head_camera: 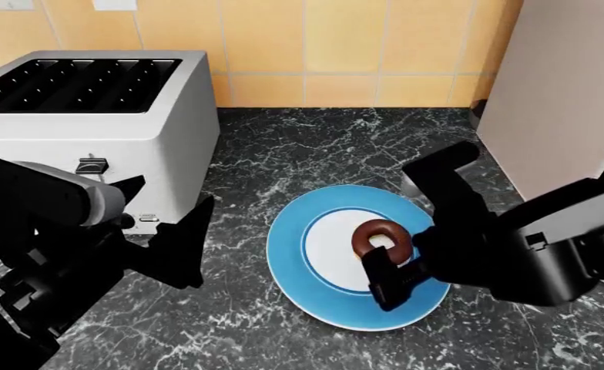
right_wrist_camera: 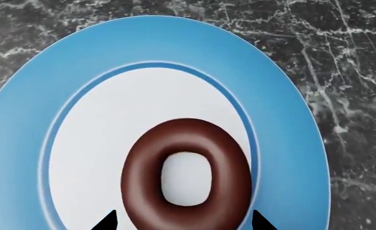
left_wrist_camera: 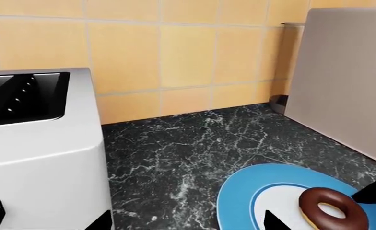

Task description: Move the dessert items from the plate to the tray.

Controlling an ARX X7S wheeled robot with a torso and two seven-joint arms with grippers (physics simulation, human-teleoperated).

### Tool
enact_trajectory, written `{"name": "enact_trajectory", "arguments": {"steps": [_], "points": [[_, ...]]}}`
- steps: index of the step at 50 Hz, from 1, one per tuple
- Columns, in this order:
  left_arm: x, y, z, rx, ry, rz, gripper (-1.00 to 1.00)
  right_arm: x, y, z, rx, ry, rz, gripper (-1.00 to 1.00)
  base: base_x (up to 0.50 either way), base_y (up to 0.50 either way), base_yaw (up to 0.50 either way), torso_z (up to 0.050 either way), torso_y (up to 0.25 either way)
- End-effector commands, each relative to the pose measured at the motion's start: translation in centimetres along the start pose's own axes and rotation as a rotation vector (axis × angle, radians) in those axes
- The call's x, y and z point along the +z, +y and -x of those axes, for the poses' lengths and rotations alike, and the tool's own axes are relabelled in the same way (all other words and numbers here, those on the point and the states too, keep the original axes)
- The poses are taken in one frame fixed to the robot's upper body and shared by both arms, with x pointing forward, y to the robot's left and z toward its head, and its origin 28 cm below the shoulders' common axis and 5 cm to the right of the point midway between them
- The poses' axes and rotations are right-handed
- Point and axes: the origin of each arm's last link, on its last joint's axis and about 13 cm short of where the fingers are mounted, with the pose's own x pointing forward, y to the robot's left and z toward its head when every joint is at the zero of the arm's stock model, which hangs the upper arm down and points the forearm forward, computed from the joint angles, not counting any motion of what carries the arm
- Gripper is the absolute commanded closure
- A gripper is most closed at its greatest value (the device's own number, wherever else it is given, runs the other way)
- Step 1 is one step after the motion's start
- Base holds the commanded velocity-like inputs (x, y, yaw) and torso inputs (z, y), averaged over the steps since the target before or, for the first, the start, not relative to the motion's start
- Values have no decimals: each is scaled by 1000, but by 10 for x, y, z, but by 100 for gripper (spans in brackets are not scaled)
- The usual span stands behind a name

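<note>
— Location of the donut (head_camera: 382, 238)?
— Flat on the plate (head_camera: 292, 266), on its white centre toward the right gripper (head_camera: 400, 271).
— That gripper's condition?
— Jaws parted, straddling the donut, no contact seen.
— Left gripper (head_camera: 184, 239)?
— Beside the toaster (head_camera: 96, 127), away from the plate; state indeterminate.
</note>
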Motion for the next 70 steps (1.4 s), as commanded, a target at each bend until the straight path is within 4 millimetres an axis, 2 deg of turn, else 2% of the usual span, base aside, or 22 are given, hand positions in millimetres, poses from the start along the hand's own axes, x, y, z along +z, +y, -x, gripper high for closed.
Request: {"name": "enact_trajectory", "arguments": {"steps": [1, 15, 16, 33, 51, 70], "points": [[-1, 1, 0, 1, 1, 1, -100, 3, -3, -5, 3, 6, -8, -100, 0, 0, 0, 0, 0], [-2, 1, 0, 3, 3, 4, -100, 2, -5, -11, 4, 18, -12, -100, 0, 0, 0, 0, 0], [-2, 1, 0, 4, 3, 4, -100, 2, -4, -11, 3, 18, -12, 100, 0, 0, 0, 0, 0], [0, 0, 1, 1, -1, 2, -100, 3, -1, 3, -18, -18, 12, 100, 0, 0, 0, 0, 0], [1, 0, 1, 4, -4, 2, -100, 3, 3, 30, -35, -119, 30, 100, 0, 0, 0, 0, 0], [2, -4, 4, 8, -11, -3, -100, -27, 16, 62, -39, -319, 34, 100, 0, 0, 0, 0, 0]]}}
